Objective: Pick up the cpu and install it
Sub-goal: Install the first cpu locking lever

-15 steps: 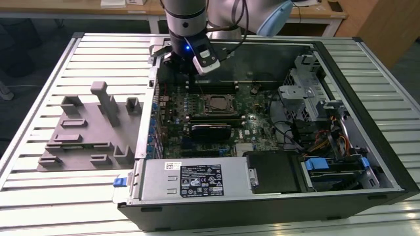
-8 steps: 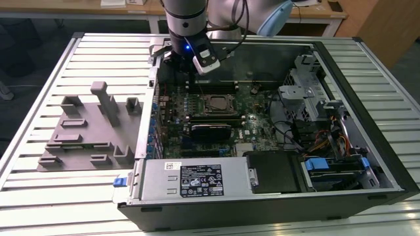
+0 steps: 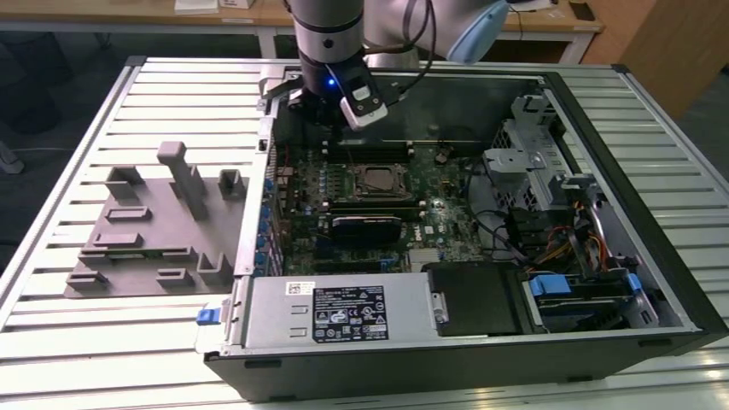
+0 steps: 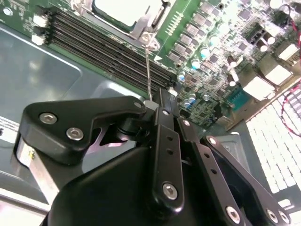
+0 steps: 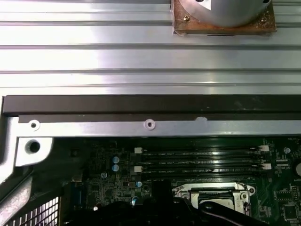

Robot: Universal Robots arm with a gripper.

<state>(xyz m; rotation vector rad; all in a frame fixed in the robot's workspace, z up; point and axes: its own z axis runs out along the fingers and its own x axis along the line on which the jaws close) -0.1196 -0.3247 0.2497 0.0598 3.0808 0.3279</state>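
- On the exterior view's left, grey fixture blocks (image 3: 148, 226) stand on the slatted metal surface (image 3: 63, 137), just beside the open computer case (image 3: 672, 282).
- At the case's near edge, a silver box with a printed label (image 3: 341, 312) lies flat, with a small blue tab (image 3: 207, 315) at its corner on the exterior view's left.
- The arm (image 3: 330, 34) hangs over the far side of the case, toward the exterior view's left of the green board (image 3: 456, 218), and a blue light glows on its wrist.
- In the second wrist view, the claw (image 4: 162, 110) hovers above the board near the black memory slots (image 4: 108, 52). It is closed.
- The cpu (image 4: 123, 8) lies in the socket, its pale top showing inside the metal frame (image 4: 141, 30). A thin wire lever (image 4: 148, 70) runs from the frame toward the claw.
- In the exterior view, the socket (image 3: 376, 181) sits mid-board, apart from the claw and nearer to us.
- On the exterior view's right, a metal drive cage (image 3: 527, 162) stands above a bundle of cables (image 3: 547, 243) and a blue clip (image 3: 549, 284).
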